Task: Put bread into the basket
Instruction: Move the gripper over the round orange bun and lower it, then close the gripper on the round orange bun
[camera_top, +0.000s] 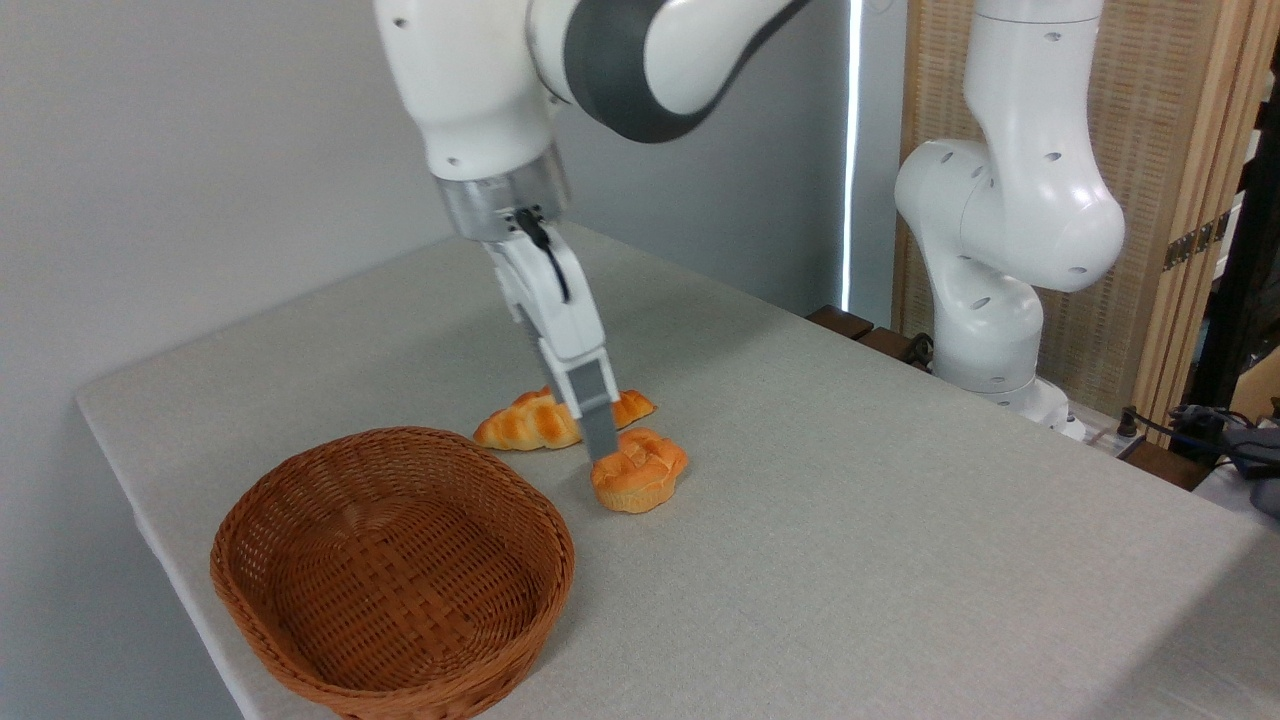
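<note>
The bread (645, 472), a small round orange-golden bun with a swirled top, sits on the table near the middle, upright with its golden top facing up. My gripper (602, 448) comes down from the upper left and its grey fingertip (598, 432) meets the bun's upper left edge. I see the fingers edge-on as a single strip, so their spacing is hidden. The basket (330, 462), reddish-brown woven wicker with a thick rim, stands empty at the front left, a short way left of the bun.
A longer braided golden loaf (530, 422) lies just behind the bun, partly hidden by my gripper. The arm's white base (990, 300) stands at the table's far right edge. The table's left edge (150, 520) runs close beside the basket.
</note>
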